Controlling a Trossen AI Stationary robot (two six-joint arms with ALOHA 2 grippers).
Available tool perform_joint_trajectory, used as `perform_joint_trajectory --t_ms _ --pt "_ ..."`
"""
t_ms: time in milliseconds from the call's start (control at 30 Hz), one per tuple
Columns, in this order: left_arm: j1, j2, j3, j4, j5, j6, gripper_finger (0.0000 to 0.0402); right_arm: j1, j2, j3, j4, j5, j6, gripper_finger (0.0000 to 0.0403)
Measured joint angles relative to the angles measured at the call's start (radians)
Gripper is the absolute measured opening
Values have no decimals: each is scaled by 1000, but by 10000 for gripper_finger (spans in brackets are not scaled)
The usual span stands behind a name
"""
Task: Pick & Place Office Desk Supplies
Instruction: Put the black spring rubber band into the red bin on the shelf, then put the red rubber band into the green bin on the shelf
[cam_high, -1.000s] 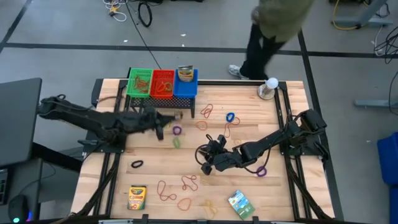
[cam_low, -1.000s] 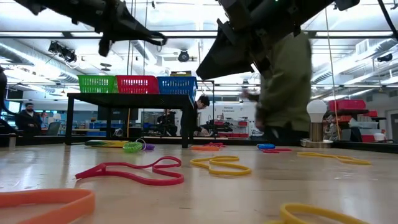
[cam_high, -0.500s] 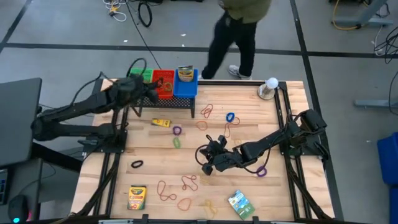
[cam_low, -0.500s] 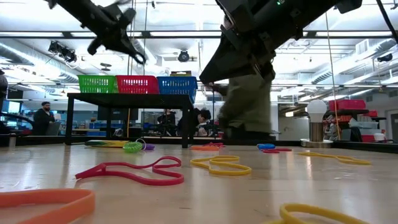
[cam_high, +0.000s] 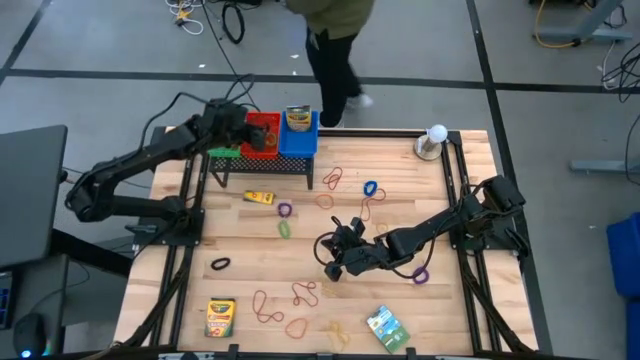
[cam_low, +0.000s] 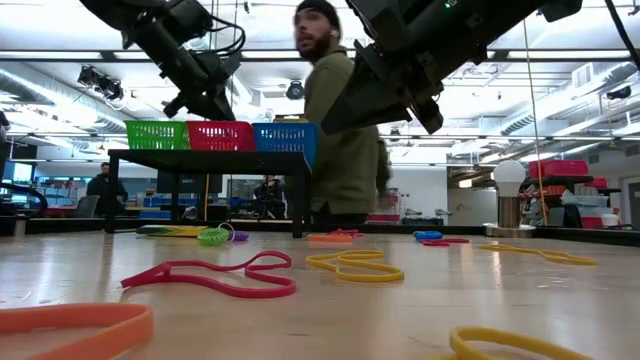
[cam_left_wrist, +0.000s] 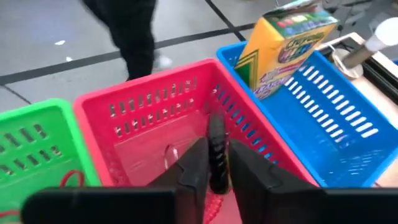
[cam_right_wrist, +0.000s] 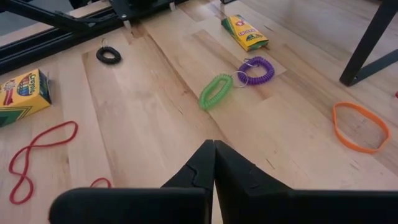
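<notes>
My left gripper (cam_left_wrist: 217, 167) hangs over the red basket (cam_left_wrist: 155, 118) on the black rack (cam_high: 262, 166), shut on a black coiled band (cam_left_wrist: 216, 140). In the high view it (cam_high: 252, 138) sits between the green basket (cam_high: 222, 150) and the blue basket (cam_high: 300, 140), which holds a crayon box (cam_left_wrist: 283, 43). My right gripper (cam_right_wrist: 213, 149) is shut with nothing in it, above bare wood at mid-table (cam_high: 329, 267). Loose bands lie flat around it: green (cam_right_wrist: 215, 91), purple (cam_right_wrist: 256, 70), black (cam_right_wrist: 108, 55), orange (cam_right_wrist: 359, 127). My left gripper pinches the black coiled band between its two fingers (cam_left_wrist: 193, 168), by a stretch of the coil (cam_left_wrist: 217, 155). The fingers slant down over the red basket from the table's left. The band stands between them, lifted clear above the basket's floor.
Crayon boxes lie at the near left (cam_high: 220, 317) and before the rack (cam_high: 259, 197); a green packet (cam_high: 385, 325) lies near the front edge. A white ball on a base (cam_high: 434, 142) stands at the far right corner. A person (cam_high: 335, 40) walks past the far edge.
My left gripper has swung from the wood in front of the rack toward the far edge, carrying the black band, and now hangs over the red basket. The person behind the table has walked toward the left.
</notes>
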Motion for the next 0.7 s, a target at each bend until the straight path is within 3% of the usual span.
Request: perform_joint_trajectory --t_ms 233,400,533,700 --pt "-8 -18 71 -79 8 67 147 0 0 0 0 0 0 15" --pt "-9 -43 150 -173 7 133 176 0 0 0 0 1 0 15" --pt "-27 -84 166 -189 26 152 168 0 0 0 0 1 0 15" --pt "-129 -167 165 -201 29 157 106 0 0 -1 0 4 5 15"
